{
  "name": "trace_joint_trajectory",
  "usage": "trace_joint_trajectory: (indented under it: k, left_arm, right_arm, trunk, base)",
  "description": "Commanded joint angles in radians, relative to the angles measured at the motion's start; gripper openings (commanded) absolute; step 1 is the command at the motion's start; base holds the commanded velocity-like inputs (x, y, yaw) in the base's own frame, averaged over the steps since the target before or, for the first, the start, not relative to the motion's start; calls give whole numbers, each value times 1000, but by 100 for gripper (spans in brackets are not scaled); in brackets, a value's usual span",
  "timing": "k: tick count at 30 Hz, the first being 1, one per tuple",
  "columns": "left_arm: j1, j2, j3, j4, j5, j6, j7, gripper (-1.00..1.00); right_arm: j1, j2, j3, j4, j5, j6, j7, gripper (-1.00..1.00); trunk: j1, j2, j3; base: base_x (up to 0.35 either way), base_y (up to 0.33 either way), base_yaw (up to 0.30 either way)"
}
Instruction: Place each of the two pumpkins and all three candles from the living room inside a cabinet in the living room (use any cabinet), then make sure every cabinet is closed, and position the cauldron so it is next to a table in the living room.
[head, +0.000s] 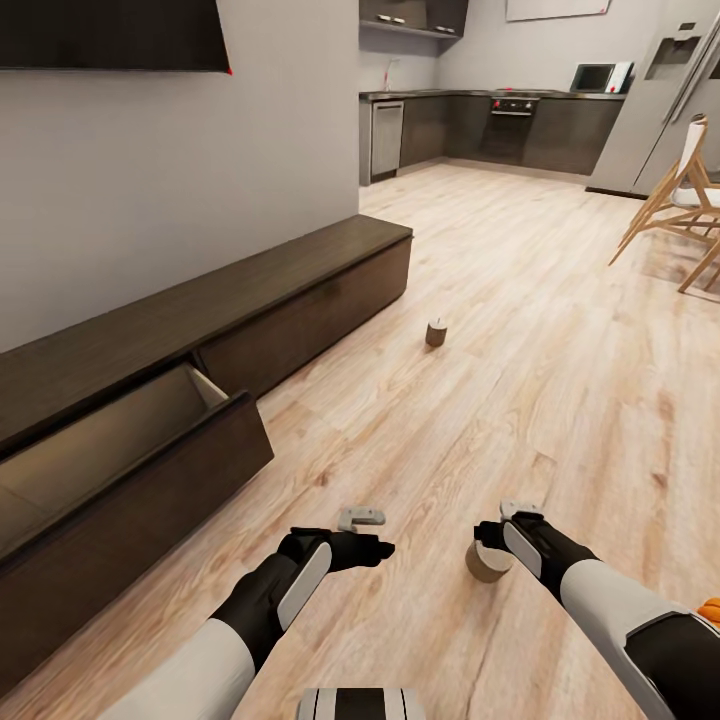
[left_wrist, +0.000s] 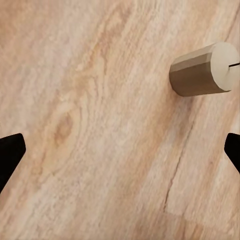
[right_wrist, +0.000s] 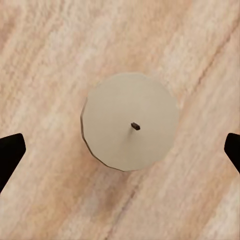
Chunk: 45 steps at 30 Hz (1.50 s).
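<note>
Directly under the right gripper (right_wrist: 120, 150), jaws wide apart, a candle (right_wrist: 130, 122) stands upright on the floor (head: 560, 380). Small, stiff, probably light: grip its sides. Left gripper (left_wrist: 120, 150) hangs open nearby.

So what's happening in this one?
The robot stands on the wooden floor beside the long dark cabinet, whose near drawer is pulled open. Its right gripper hangs open directly above an upright candle, apparently lined up to pick it up but not yet closed on it. The left gripper is open and holds nothing. A second candle stands farther along the floor. Something orange shows at the frame edge by the right arm.
</note>
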Motion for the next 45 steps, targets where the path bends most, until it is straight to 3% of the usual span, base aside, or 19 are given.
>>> trace_joint_trajectory:
  k: [1, 8, 24, 36, 45]
  left_arm:
    - [0, 0, -1, -1, 4, 4, 2, 100]
    - [0, 0, -1, -1, 4, 4, 2, 100]
    - [0, 0, -1, -1, 4, 4, 1, 100]
    - [0, 0, 0, -1, 4, 4, 1, 100]
    - [0, 0, 0, 0, 4, 4, 1, 100]
  right_arm:
    - [0, -1, 8, -3, -11, 5, -7, 100]
    - [0, -1, 8, -3, -11, 5, -7, 100]
    - [0, -2, 7, -3, -12, 4, -7, 100]
    - [0, -1, 7, -3, -12, 4, -7, 100]
    - [0, -1, 7, -3, -12, 4, -7, 100]
  trunk:
    - [0, 0, -1]
    - [0, 0, -1]
    - [7, -4, -63]
    - [7, -4, -63]
    - [7, -4, -63]
  base:
    - [11, -3, 0]
    - [3, -1, 0]
    - [0, 0, 0]
    - [5, 0, 0]
    - [254, 0, 0]
